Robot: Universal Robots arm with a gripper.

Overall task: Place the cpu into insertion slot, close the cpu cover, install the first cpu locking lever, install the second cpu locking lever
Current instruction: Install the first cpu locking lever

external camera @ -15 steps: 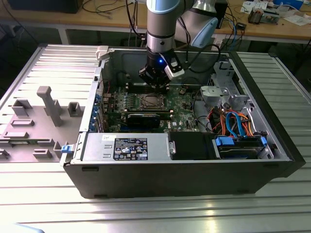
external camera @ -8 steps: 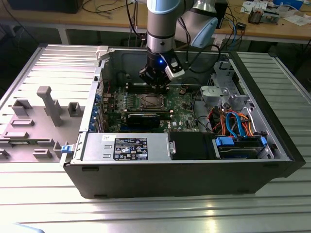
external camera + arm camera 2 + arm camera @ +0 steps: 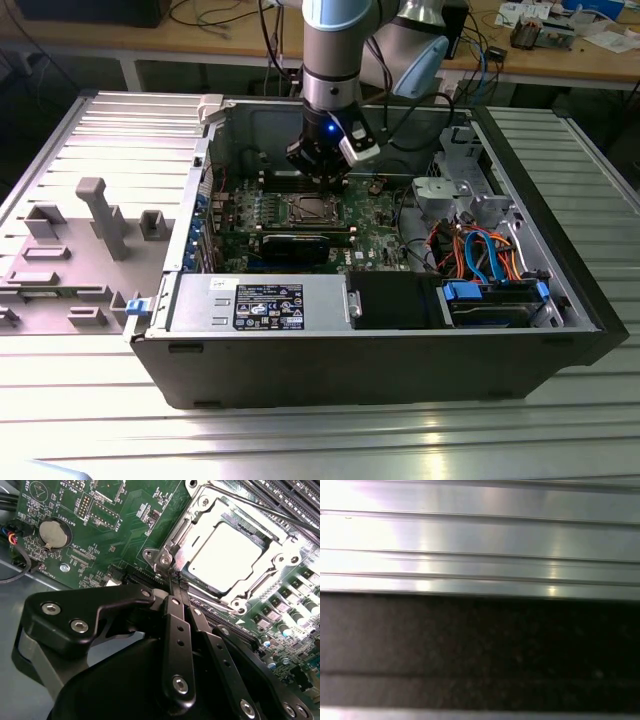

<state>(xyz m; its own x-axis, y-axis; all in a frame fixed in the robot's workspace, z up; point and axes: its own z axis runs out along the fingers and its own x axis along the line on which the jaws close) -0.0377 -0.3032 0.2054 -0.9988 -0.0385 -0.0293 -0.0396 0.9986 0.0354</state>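
Observation:
In the second wrist view the cpu (image 3: 225, 555), a bright silver square, lies in the insertion slot (image 3: 161, 559) on the green board. The cpu cover (image 3: 274, 564) lies flat around it as a metal frame. A thin locking lever (image 3: 260, 507) runs along the slot's far side, and another rod (image 3: 212, 599) runs along the near side. My gripper (image 3: 175, 582) is shut, its black fingers (image 3: 176, 625) pressed together, with the tips at the slot's corner beside that near rod. In the exterior view the gripper (image 3: 318, 172) hangs just behind the cpu (image 3: 305, 208) inside the open computer case.
Black memory slots (image 3: 295, 497) flank the socket and a coin battery (image 3: 53, 533) sits on the board. The case (image 3: 380, 360) holds a power supply (image 3: 265, 303), a drive cage (image 3: 495, 303) and coloured cables (image 3: 480, 250). Grey fixtures (image 3: 100, 215) stand on the ribbed table (image 3: 480, 535).

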